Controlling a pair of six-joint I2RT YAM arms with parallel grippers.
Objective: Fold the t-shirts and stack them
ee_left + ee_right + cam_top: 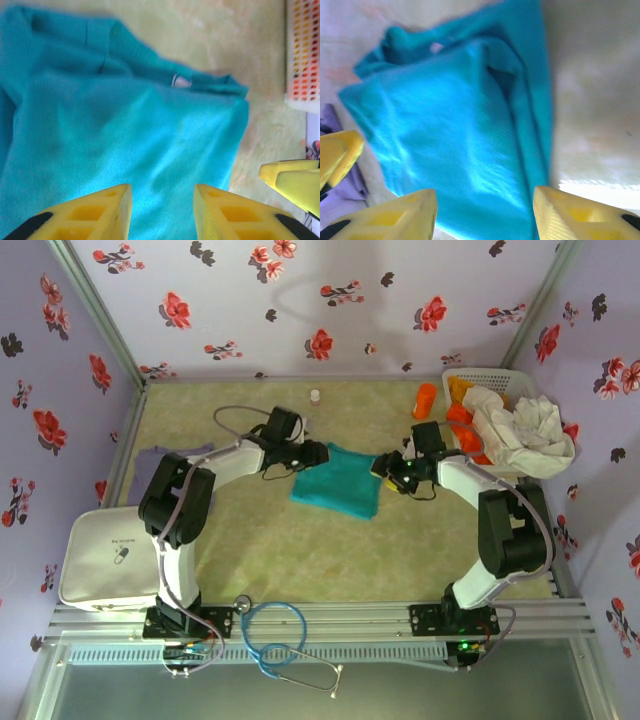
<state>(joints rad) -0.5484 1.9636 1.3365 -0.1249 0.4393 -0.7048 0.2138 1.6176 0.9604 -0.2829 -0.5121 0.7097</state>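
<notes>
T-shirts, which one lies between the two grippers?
The teal one, folded mid-table; purple one lies beside the left arm, orange one and white one at the basket.

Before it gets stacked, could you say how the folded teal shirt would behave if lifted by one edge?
Probably floppy: the teal shirt lies in soft, wrinkled layers, so it would likely droop and unfold. Its thin knit looks light.

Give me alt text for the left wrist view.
A folded teal t-shirt lies on the beige table. The left gripper is open above it, and a white lattice basket sits at the top right edge.
</notes>
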